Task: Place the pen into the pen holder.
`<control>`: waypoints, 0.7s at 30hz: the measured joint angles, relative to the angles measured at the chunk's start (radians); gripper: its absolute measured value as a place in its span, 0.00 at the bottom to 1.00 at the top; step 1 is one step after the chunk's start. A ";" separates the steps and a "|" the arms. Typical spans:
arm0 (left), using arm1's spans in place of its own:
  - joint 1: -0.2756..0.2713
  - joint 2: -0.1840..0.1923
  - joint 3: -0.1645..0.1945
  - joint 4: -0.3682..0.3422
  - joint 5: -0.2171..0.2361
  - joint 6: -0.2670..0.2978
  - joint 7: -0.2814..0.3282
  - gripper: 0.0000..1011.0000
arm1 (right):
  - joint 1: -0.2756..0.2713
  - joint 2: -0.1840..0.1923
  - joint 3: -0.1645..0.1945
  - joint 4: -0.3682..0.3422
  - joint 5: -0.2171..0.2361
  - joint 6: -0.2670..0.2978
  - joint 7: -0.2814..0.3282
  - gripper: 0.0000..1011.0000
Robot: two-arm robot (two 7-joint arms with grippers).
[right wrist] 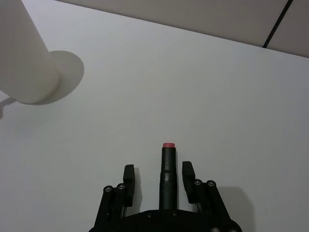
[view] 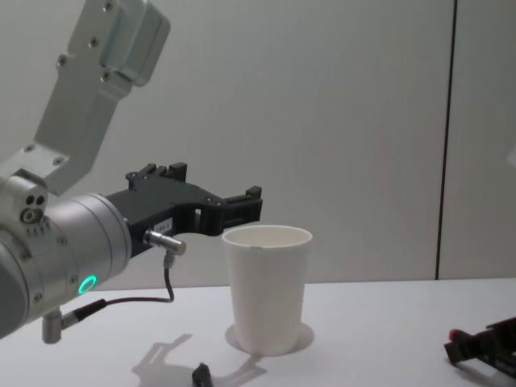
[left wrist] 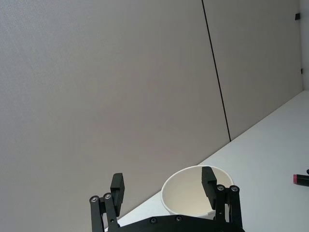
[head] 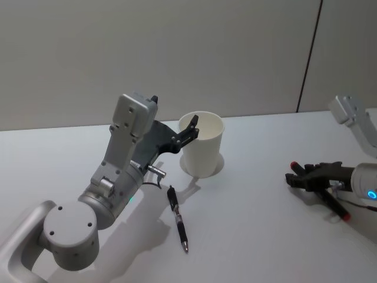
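The cup [head: 203,150] stands upright near the back of the table [head: 265,236], and what we see of its inside holds no pen, so we judge the task to be at the pick-up step with the placement not yet done. We count 2 pens. The black pen [head: 178,219] lies flat on the table just in front of the cup and beside the left forearm, untouched. The red-tipped pen [right wrist: 167,164] lies between the fingers of the right gripper [right wrist: 157,168], well to the right of the cup, its red end pointing ahead of the gripper. The right gripper's jaws stand apart, with a gap on each side of the pen, so no grasp is made. The left gripper [left wrist: 163,181] hovers spread wide and empty just above the cup's left rim, apart from it. We judge the next move to be: close the right jaws on the red-tipped pen, lift, carry it leftward, stand it upright over the mouth and release. The table between the right gripper and the cup is bare, which gives free travel. Room is tight at the rim, where the left gripper crowds the mouth, and behind the cup, where the wall [head: 177,53] rises close to the table's back edge. We advise an approach from the right and from above.
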 joint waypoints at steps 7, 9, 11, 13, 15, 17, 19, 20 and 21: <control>0.000 0.000 0.000 0.000 0.000 0.000 0.000 0.99 | 0.000 0.000 -0.001 0.000 0.000 0.000 0.000 0.56; 0.000 0.000 0.000 0.000 0.000 0.000 0.000 0.99 | 0.000 0.000 -0.001 0.000 0.000 0.000 0.000 0.55; 0.000 0.000 0.000 0.000 0.000 0.000 0.000 0.99 | 0.000 0.000 -0.001 0.001 0.000 0.000 0.000 0.53; 0.000 0.000 0.000 0.000 0.000 0.000 0.000 0.99 | 0.000 0.000 -0.001 0.001 0.000 0.000 0.000 0.52; 0.000 0.000 0.000 0.000 0.000 0.000 0.000 0.99 | 0.000 0.000 -0.001 0.001 0.000 0.000 0.000 0.51; 0.000 0.000 0.000 0.000 0.000 0.000 0.000 0.99 | 0.000 0.000 -0.001 0.001 0.000 0.000 0.000 0.49; 0.000 0.000 0.000 0.000 0.000 0.000 0.000 0.99 | 0.000 0.000 -0.001 0.001 0.000 0.000 0.000 0.48; 0.000 0.000 0.000 0.000 0.000 0.000 0.000 0.99 | 0.000 0.000 -0.001 0.001 0.000 0.000 0.000 0.47; 0.000 0.000 0.000 0.000 0.000 0.000 0.000 0.99 | 0.000 0.000 -0.001 0.001 0.000 0.000 0.000 0.47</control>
